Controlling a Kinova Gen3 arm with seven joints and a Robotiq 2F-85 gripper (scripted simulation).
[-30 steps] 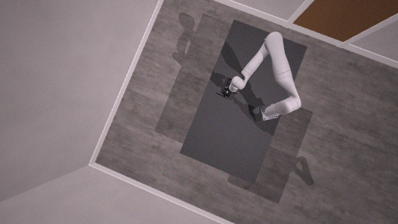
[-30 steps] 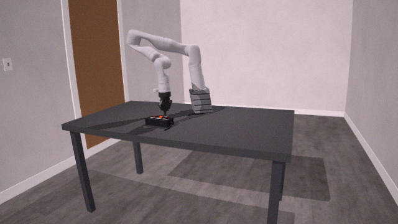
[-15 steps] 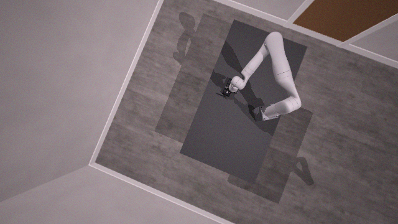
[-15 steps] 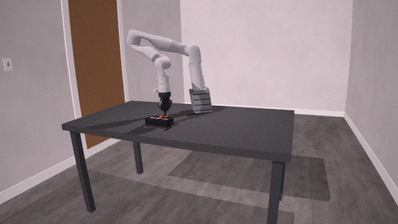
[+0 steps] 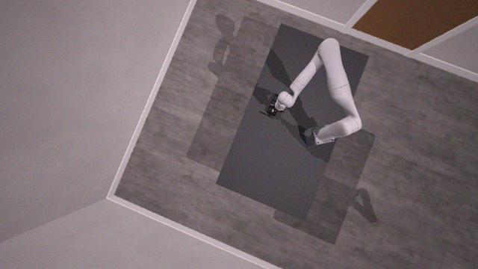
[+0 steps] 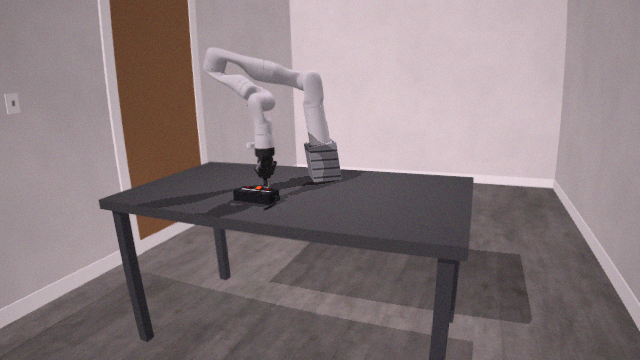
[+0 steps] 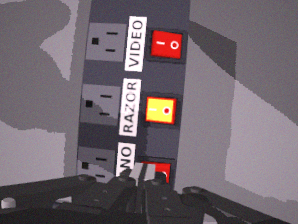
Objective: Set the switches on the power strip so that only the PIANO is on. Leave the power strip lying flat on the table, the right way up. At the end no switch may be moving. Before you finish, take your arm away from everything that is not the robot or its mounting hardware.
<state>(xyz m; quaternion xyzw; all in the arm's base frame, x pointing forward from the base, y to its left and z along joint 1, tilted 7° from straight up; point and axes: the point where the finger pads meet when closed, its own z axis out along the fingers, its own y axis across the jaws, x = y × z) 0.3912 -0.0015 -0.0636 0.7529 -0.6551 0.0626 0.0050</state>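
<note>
The dark power strip (image 7: 109, 12) (image 6: 251, 196) lies flat on the grey table (image 6: 380, 210) (image 5: 269, 164), right way up. The wrist view shows three rocker switches down its right side. The VIDEO switch (image 7: 166, 44) is dull red. The RAZOR switch (image 7: 160, 111) glows bright yellow-orange. The third switch (image 7: 162, 169), beside a label that ends in "NO" (image 7: 125, 157), is red and partly hidden behind my fingers. My gripper (image 7: 144, 177) (image 6: 264, 183) (image 5: 272, 108) is shut with nothing between the fingers, its tips just over that third switch. I cannot tell whether they touch it.
The arm's ribbed base block (image 6: 323, 162) (image 5: 322, 137) stands on the table behind and to the right of the strip. The table's front edge is close to the strip. A brown door (image 6: 155, 100) is behind it.
</note>
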